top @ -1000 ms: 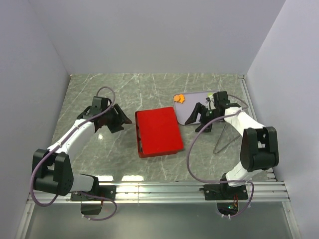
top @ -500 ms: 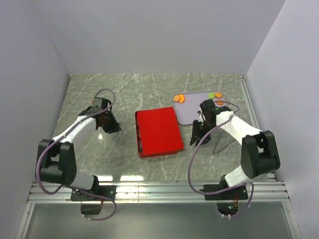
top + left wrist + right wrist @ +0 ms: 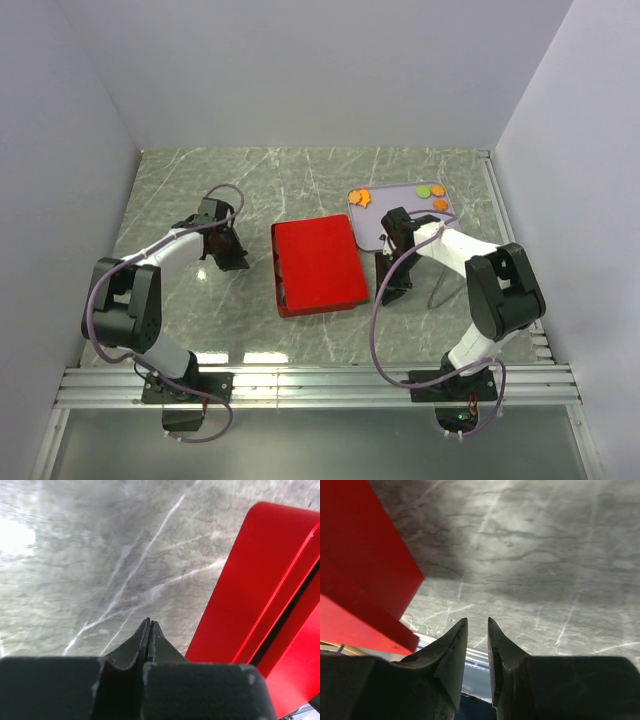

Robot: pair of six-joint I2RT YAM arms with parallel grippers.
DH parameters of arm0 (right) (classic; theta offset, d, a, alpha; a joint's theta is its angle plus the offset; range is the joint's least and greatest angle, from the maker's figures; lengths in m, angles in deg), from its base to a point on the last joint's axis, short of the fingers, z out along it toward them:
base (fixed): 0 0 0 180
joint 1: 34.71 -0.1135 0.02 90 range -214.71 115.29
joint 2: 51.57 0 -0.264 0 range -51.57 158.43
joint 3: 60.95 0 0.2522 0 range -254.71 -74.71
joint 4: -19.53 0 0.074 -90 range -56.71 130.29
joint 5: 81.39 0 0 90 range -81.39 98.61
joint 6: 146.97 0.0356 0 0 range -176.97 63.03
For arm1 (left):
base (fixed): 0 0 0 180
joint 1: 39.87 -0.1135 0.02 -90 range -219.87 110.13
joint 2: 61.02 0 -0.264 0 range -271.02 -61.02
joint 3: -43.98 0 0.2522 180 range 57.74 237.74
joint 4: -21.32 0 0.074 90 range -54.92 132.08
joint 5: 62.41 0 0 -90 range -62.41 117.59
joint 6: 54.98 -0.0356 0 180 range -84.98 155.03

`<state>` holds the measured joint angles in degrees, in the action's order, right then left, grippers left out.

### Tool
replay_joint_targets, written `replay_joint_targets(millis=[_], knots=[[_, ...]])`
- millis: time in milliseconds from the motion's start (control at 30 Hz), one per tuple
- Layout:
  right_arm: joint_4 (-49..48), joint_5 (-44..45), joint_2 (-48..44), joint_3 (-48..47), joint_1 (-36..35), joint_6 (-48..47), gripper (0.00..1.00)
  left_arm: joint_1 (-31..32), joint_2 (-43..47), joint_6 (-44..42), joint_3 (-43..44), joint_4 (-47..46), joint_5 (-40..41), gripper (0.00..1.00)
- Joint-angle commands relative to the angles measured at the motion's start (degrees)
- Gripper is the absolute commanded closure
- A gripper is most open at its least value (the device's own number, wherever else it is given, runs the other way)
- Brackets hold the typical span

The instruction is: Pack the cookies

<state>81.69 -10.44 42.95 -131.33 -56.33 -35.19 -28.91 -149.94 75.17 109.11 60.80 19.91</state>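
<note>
The grey-green marbled table (image 3: 300,180) fills the floor of the white-walled cell. At its middle lies a red box (image 3: 318,262), flat and rectangular, its red lid uppermost; from the left wrist a dark line runs along its side, probably the seam between lid and base, though the view is too close to be sure.

The left arm (image 3: 165,250) reaches in from the near left and the right arm (image 3: 455,255) from the near right, one on each side of the box.

A pale grey tray (image 3: 368,225) sits on the far right of the table, just beyond the box's far right corner, with the right arm crossing over its near part.

The left gripper (image 3: 150,626) hangs low over bare table just left of the box, its fingers pressed together with nothing between them. The right gripper (image 3: 478,624) hangs just right of the box's near right corner, its fingers a narrow gap apart (nothing in that gap, only table below).

The cookies are on the tray, along its far edge: irregular orange pieces (image 3: 362,197) at the far left corner, a green disc (image 3: 423,190) and two orange discs (image 3: 439,197) at the far right.
</note>
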Motion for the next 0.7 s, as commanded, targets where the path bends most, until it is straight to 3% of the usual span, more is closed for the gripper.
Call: replay_joint_targets(millis=[0, 667], knots=[[0.8, 0.2, -0.6, -2.4, -1.0, 0.0, 0.7, 1.2, -0.8, 1.4, -0.3, -2.9, -0.8, 0.99], [2.7, -3.0, 4.5, -10.1, -3.4, -1.5, 0.77, 10.2, -6.4, 7.1, 0.9, -5.3, -0.5, 0.99]])
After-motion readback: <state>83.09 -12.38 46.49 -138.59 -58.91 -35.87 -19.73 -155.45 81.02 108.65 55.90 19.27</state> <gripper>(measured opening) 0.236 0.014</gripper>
